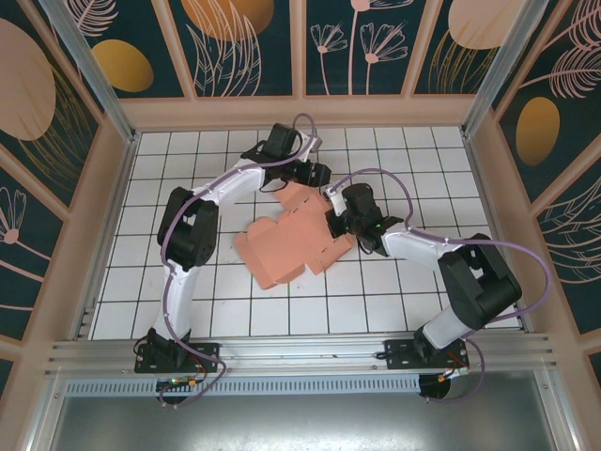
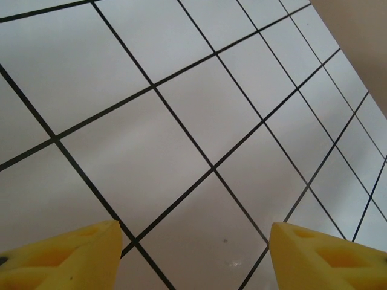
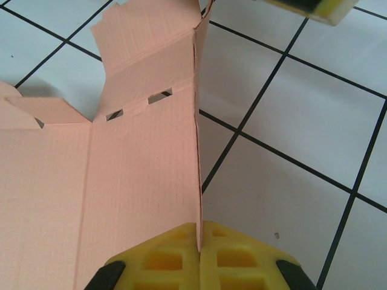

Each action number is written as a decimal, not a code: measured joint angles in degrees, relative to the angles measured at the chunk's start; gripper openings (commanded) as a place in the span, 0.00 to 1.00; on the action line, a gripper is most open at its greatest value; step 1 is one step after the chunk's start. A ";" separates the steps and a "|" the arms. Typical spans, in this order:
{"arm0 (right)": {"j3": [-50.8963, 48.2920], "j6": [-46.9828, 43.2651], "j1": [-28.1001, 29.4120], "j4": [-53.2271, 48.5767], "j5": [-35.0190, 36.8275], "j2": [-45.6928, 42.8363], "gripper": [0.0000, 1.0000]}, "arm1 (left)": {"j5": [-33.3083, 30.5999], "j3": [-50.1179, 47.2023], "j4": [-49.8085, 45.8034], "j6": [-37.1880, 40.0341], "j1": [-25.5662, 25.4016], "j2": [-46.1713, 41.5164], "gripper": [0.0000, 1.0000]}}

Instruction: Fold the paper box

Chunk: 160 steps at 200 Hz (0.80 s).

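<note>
Your right claw (image 3: pixel 198 241) pinches a raised wall of the paper box (image 3: pixel 139 181); your left claw (image 2: pixel 193 254) hangs open near it.

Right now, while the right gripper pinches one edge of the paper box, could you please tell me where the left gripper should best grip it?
Probably the far flap of the paper box, approached from the far side, where the open left gripper hangs close by. It is thin card with a free edge, so one finger could slide under; the right gripper steadies the right edge.
</note>
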 measured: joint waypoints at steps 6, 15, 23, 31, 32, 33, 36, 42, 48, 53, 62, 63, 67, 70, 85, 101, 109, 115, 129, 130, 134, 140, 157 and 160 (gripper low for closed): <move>0.00 0.00 0.00 -0.17 0.04 0.04 0.00 | 0.35 -0.55 -0.02 0.17 0.15 -0.15 0.65; 0.00 0.02 -0.04 -0.28 0.09 0.15 0.00 | 0.55 -1.64 0.00 0.52 0.33 -0.59 0.64; 0.00 0.07 -0.17 -0.50 0.13 0.26 0.00 | 0.79 -2.71 -0.11 0.59 0.42 -1.09 0.64; 0.00 0.20 -0.31 -0.61 0.22 0.37 0.00 | 0.90 -3.58 -0.13 0.55 0.42 -1.64 0.64; 0.00 0.22 -0.35 -0.61 0.28 0.42 0.00 | 0.96 -3.76 -0.13 0.55 0.42 -1.73 0.64; 0.00 0.22 -0.35 -0.61 0.35 0.42 0.00 | 1.01 -3.85 -0.13 0.55 0.42 -1.75 0.64; 0.00 0.22 -0.44 -0.61 0.55 0.42 0.00 | 1.18 -4.15 -0.15 0.55 0.42 -1.95 0.64; 0.00 0.24 -0.61 -0.61 0.76 0.52 0.00 | 1.68 -4.76 -0.26 0.55 0.39 -2.32 0.63; 0.02 0.24 -0.74 -0.50 1.03 0.63 0.00 | 2.05 -5.33 -0.31 0.50 0.35 -2.67 0.63; 0.02 0.24 -0.85 -0.44 1.09 0.70 0.00 | 2.43 -5.84 -0.33 0.50 0.31 -2.97 0.63; 0.02 0.31 -0.92 -0.35 1.20 0.85 0.00 | 2.91 -6.56 -0.33 0.48 0.20 -3.45 0.62; 0.02 0.31 -0.92 -0.35 1.20 0.87 0.00 | 2.97 -6.67 -0.37 0.46 0.20 -3.54 0.62; 0.02 0.42 -0.96 -0.26 1.20 0.94 0.00 | 3.26 -7.02 -0.35 0.35 0.15 -3.72 0.62; 0.02 0.42 -0.96 -0.22 1.20 0.94 0.00 | 3.43 -7.28 -0.33 0.31 0.09 -3.89 0.61; 0.02 0.44 -0.96 -0.11 1.18 1.03 0.00 | 4.57 -8.37 -0.26 -0.28 -0.11 -4.66 0.57; 0.13 0.46 -0.96 -0.04 1.14 1.05 0.00 | 6.03 -9.35 0.26 -1.18 -0.44 -5.31 0.52; 0.20 0.46 -0.96 0.00 1.11 1.05 0.00 | 6.62 -9.68 0.63 -1.66 -0.61 -5.46 0.51; 0.28 0.46 -0.96 0.00 1.11 1.07 0.00 | 6.82 -9.79 0.90 -2.14 -0.70 -5.49 0.50; 0.35 0.48 -0.96 0.00 1.16 1.18 0.00 | 6.95 -9.84 1.22 -3.10 -0.79 -5.49 0.48; 0.35 0.48 -0.96 -0.02 1.16 1.22 0.00 | 6.95 -9.84 1.22 -3.13 -0.79 -5.49 0.48; 0.35 0.50 -0.96 0.00 1.18 1.27 0.00 | 6.97 -9.84 1.20 -3.54 -0.79 -5.49 0.48; 0.35 0.55 -0.96 -0.02 1.18 1.31 0.00 | 6.99 -9.84 1.22 -3.93 -0.79 -5.49 0.48; 0.35 0.63 -0.96 -0.02 1.22 1.38 0.00 | 6.84 -9.86 1.44 -5.27 -1.01 -5.49 0.48; 0.35 0.63 -0.96 -0.02 1.22 1.38 0.00 | 6.71 -9.86 1.55 -5.77 -1.05 -5.49 0.48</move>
